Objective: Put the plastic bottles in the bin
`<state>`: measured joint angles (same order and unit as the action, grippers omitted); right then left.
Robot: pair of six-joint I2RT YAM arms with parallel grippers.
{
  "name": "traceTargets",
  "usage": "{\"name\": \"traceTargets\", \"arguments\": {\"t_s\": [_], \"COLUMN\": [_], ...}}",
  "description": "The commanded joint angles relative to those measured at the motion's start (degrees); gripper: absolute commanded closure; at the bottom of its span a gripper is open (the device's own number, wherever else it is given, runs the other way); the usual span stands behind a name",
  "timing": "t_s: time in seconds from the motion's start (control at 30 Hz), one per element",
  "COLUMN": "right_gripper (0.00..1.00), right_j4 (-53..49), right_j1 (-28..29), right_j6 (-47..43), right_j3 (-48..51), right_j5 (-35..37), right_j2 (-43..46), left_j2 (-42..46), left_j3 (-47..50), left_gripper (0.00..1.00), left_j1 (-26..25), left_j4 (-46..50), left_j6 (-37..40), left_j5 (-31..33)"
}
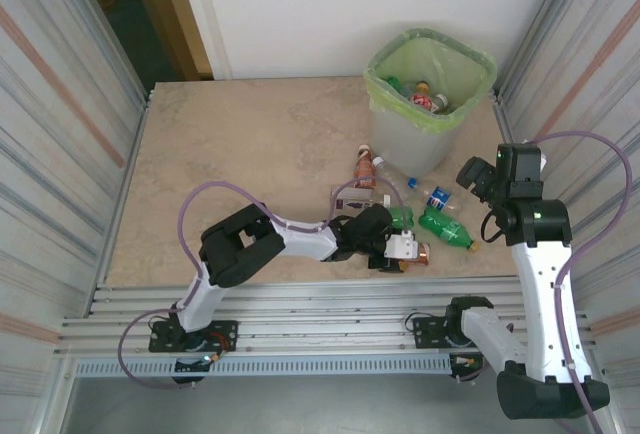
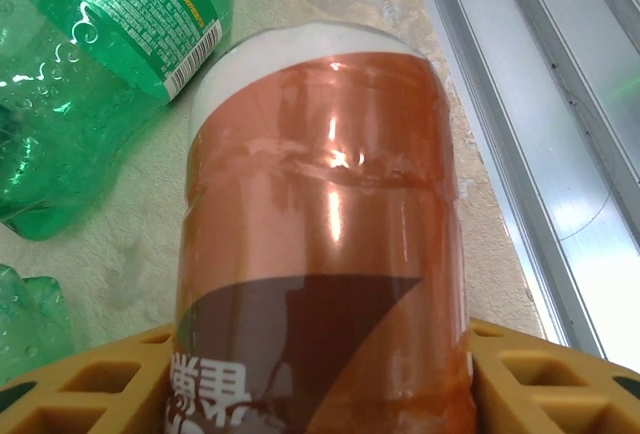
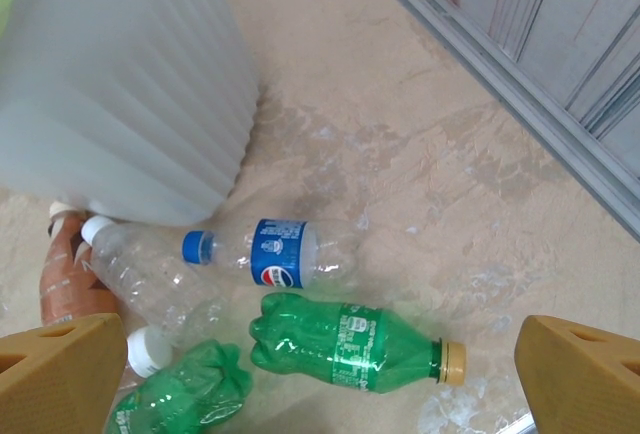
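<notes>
Copper-brown and shiny, one plastic bottle (image 2: 320,204) lies on its side near the front edge of the table. It sits between the orange fingers (image 2: 90,384) of the left gripper (image 1: 402,250), and the jaws press on both its sides. The right gripper (image 3: 320,379) hangs over other bottles with its jaws wide apart and nothing in them. The bin (image 1: 412,139) stands at the far right with some bottles inside.

The shiny bottle looks smooth and round, so it may slip out when lifted. A green bottle (image 2: 90,74) lies just beside it and could get bumped and roll. The bin is tall, so a low carry could knock it.

The table (image 1: 250,154) is flat and beige, like stone. Ribbed metal walls (image 1: 60,114) stand at both sides, and a white wall (image 1: 330,4) stands behind.
</notes>
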<state>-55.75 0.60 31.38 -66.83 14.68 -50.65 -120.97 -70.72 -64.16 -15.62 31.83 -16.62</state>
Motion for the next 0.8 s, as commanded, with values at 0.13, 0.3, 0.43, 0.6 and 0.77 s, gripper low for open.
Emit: {"name": "traceTargets", "arguments": {"t_s": [0.13,0.3,0.43,0.6,0.77], "right_gripper": [0.02,0.02,0.02,0.02,0.02], "right_j4": [0.10,0.54,2.06,6.32,13.36], "right_j1": [-0.28,-0.25,-0.27,-0.20,0.61], "right_j6": [1.46,1.50,1.32,0.72,1.25], "right_j3": [0.69,0.69,0.86,1.76,3.92], "right_j5": [-0.78,-1.84,-4.28,-10.53,-21.56], "right_j2": [0.24,1.29,2.92,5.53,7.22], "left_j2": [3.24,10.12,16.64,24.03,31.78], "left_j3": [1.33,4.44,7.91,11.81,16.65], "left_gripper": [0.58,0.59,0.61,0.61,0.61], "left_j1": [-0.44,-0.36,-0.21,2.05,5.39], "left_j4": [0.32,-2.66,-5.77,-8.83,-10.78], "left_j6": [-0.97,-2.70,-4.11,-9.23,-14.83], "left_j5": [1.58,2.06,3.41,6.57,12.12]}}
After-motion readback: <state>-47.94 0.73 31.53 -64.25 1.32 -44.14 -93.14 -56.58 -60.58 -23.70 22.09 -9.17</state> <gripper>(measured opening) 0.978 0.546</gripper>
